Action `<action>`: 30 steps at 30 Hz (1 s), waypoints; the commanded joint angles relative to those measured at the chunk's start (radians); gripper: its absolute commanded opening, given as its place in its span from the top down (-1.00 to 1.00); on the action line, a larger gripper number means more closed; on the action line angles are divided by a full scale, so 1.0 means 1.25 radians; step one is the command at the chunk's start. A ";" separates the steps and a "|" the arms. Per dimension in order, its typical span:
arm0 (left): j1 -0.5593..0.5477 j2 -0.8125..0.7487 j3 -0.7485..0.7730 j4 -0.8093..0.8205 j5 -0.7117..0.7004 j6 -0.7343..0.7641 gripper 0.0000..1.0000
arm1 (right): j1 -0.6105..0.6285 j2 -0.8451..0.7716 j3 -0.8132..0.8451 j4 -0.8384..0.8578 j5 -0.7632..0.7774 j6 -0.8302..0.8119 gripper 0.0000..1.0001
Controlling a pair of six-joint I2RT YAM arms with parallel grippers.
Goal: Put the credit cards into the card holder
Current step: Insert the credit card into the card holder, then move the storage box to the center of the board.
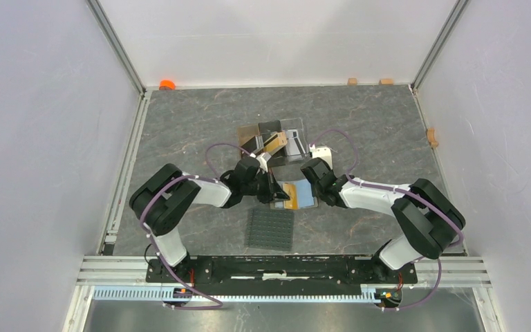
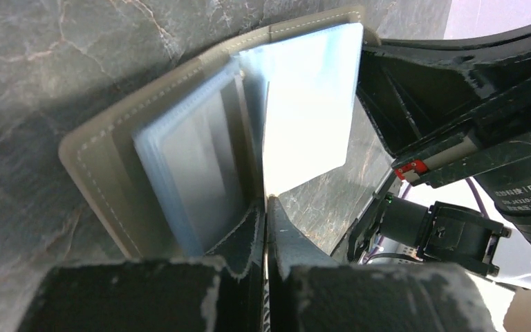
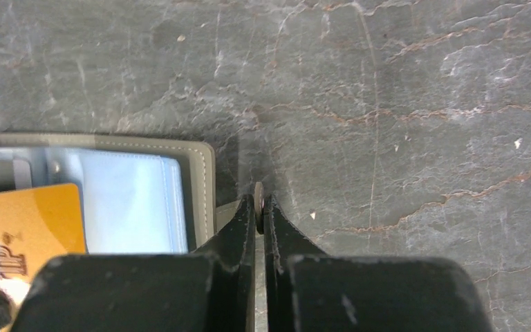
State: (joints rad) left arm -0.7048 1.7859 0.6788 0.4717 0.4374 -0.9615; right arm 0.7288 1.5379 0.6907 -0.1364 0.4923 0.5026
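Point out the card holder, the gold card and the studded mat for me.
card holder [image 3: 204, 180], right wrist view, olive stitched edge.
gold card [image 3: 34, 221], right wrist view, its face.
studded mat [image 1: 271, 229], top view, its centre.

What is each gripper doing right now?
Left gripper: closed on a pale pocket leaf of the card holder.
Right gripper: closed on its snap tab.

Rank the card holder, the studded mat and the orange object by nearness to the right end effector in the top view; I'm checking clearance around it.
1. card holder: its tab is pinched in the right end effector, at the holder's right edge.
2. studded mat: on the near side, to its left.
3. orange object: far-left corner.
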 commanded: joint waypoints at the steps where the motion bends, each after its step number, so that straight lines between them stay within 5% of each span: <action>1: -0.004 -0.088 -0.004 -0.100 -0.041 0.101 0.96 | 0.002 -0.046 0.005 -0.054 -0.061 -0.034 0.76; 5: -0.002 -0.109 0.015 -0.136 -0.019 0.157 0.96 | 0.002 -0.118 0.051 -0.078 -0.082 -0.085 0.11; 8: 0.000 -0.104 0.018 -0.143 -0.015 0.161 0.96 | 0.002 -0.152 0.080 -0.059 -0.132 -0.129 -0.11; 16: 0.004 -0.088 0.014 -0.141 -0.012 0.149 0.96 | 0.002 -0.048 0.106 0.147 -0.272 -0.133 -0.03; 24: 0.005 -0.091 -0.001 -0.131 -0.014 0.148 0.96 | 0.002 0.090 0.139 0.372 -0.309 -0.133 -0.02; 30: 0.007 -0.085 0.001 -0.120 -0.007 0.145 0.96 | 0.002 0.232 0.243 0.415 -0.265 -0.138 -0.03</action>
State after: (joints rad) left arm -0.7017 1.6745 0.6765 0.2947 0.4210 -0.8196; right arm 0.7269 1.7470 0.8921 0.2512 0.1322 0.3473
